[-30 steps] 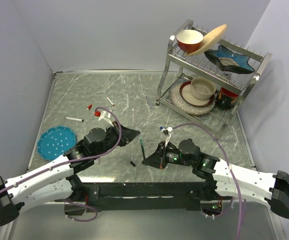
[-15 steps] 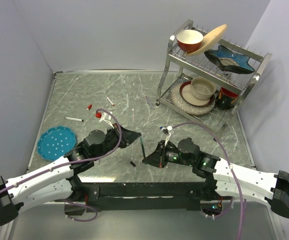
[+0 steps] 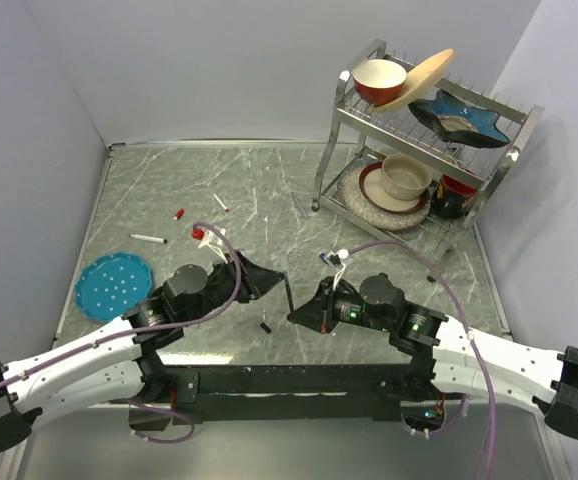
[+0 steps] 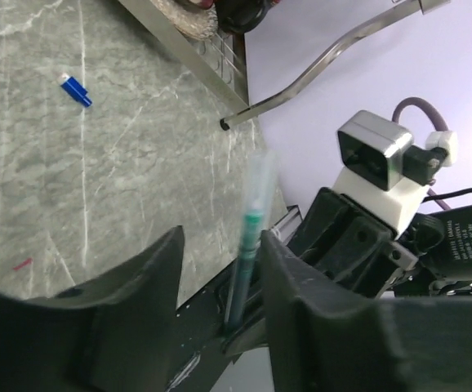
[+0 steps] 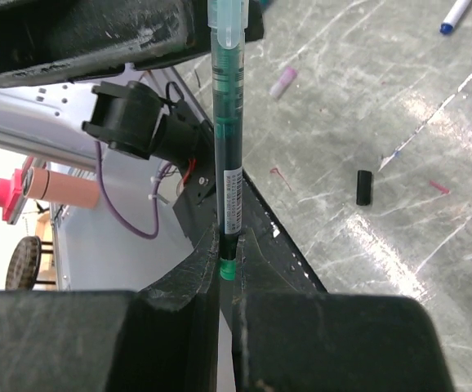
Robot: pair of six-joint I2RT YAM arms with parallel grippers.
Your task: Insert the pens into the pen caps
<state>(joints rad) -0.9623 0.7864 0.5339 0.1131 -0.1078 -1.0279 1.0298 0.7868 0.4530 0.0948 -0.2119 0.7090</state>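
My right gripper [image 3: 294,316] is shut on the lower end of the dark teal-green pen [image 3: 287,292] and holds it upright above the table's front middle. The grip shows in the right wrist view [image 5: 226,245], with the pen [image 5: 226,131] rising to a pale translucent end. My left gripper [image 3: 274,275] is open, its jaws on either side of the pen's upper part; in the left wrist view [image 4: 220,245] the pen [image 4: 251,233] stands near the right jaw. A black cap [image 3: 266,327] lies on the table below. A blue cap [image 4: 77,90] and a red cap [image 3: 179,213] lie farther off.
Two white pens [image 3: 148,238] [image 3: 220,203] lie at the left back of the table. A blue white-dotted plate [image 3: 114,283] sits at the left edge. A metal dish rack [image 3: 424,160] with bowls and plates stands at the back right.
The left gripper has opened until its jaws flank the pen's upper end. The right gripper has shifted slightly and set the pen more upright.
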